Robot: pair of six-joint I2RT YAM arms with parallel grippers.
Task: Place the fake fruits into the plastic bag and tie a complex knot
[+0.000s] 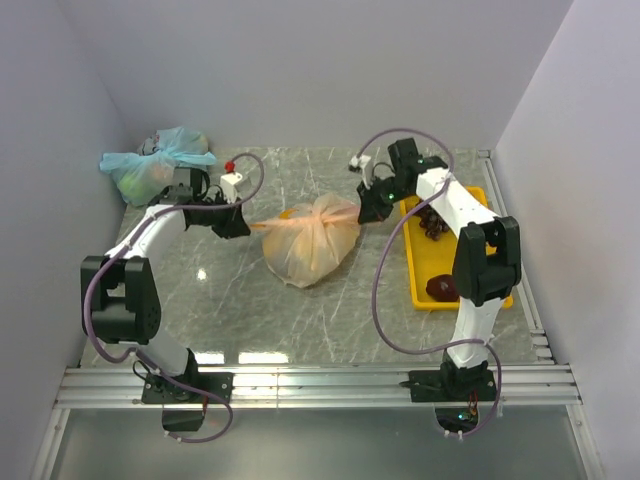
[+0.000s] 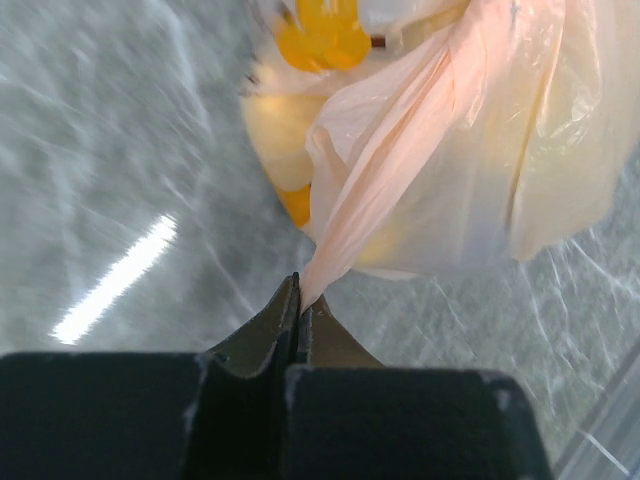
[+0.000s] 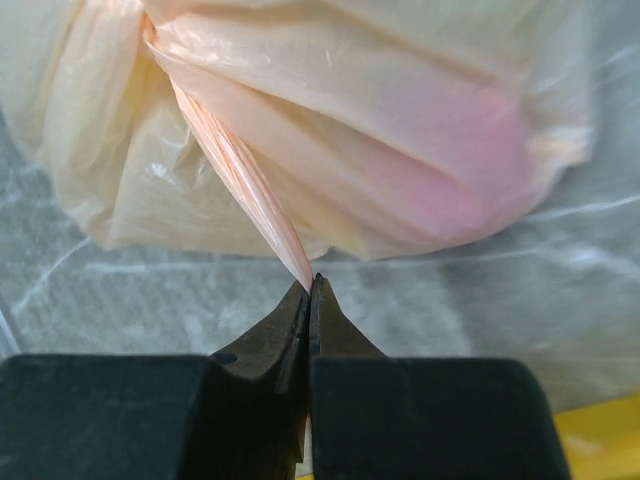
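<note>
Peach plastic bag (image 1: 310, 245) sits mid-surface (image 1: 330, 325), knot (image 1: 322, 213) on top. Left gripper (image 2: 298, 295) pinched tight on one handle strand (image 2: 370, 190), taut leftward. Right gripper (image 3: 311, 288) pinched tight on the other strand (image 3: 240, 180), taut rightward. Purple grapes (image 1: 433, 224) and a maroon fruit (image 1: 441, 288) lie in the yellow tray (image 1: 418, 290).

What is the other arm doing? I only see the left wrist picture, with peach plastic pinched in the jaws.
Observer: The right gripper is shut on the other handle of the plastic bag, which is stretched tight.
Operator: Is any fruit outside the bag?
Observer: Yes. A dark maroon fruit and purple grapes lie in a yellow tray on the right.
Operator: Anything else there?
Observer: A tied pale blue-green bag sits far left.
</note>
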